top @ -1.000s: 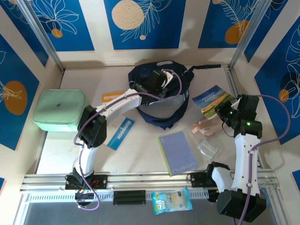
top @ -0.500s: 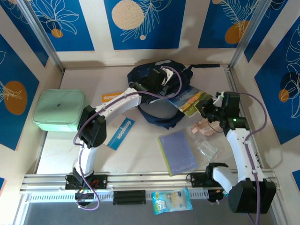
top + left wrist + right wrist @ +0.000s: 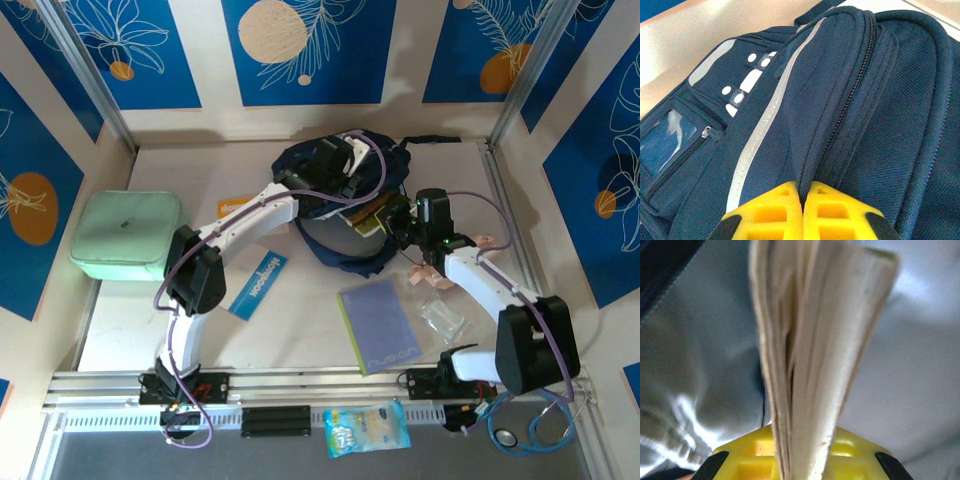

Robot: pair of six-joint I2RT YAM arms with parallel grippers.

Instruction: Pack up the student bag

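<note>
the student bag (image 3: 350, 258) lies at the back centre of the tabletop (image 3: 140, 330), just before the rear wall. it is dark navy weave with pale piping, a dark zipper, white dots and marks and a clear window pocket. the left fingers (image 3: 777, 210) are pressed together on a fold of its fabric beside the zipper. the right fingers (image 3: 752, 452) are clamped on a book (image 3: 815, 340) held at the bag's mouth.

only the book's blurred page edges show at the wrist, against grey cloth. from above the arm covers most of it, so i cannot tell how far in it sits.

the tabletop is pale beige. a mint green case (image 3: 128, 235) sits well to the left and a purple notebook (image 3: 380, 325) near the front. blue wall panels (image 3: 305, 50) carry white leaf outlines and orange discs.
</note>
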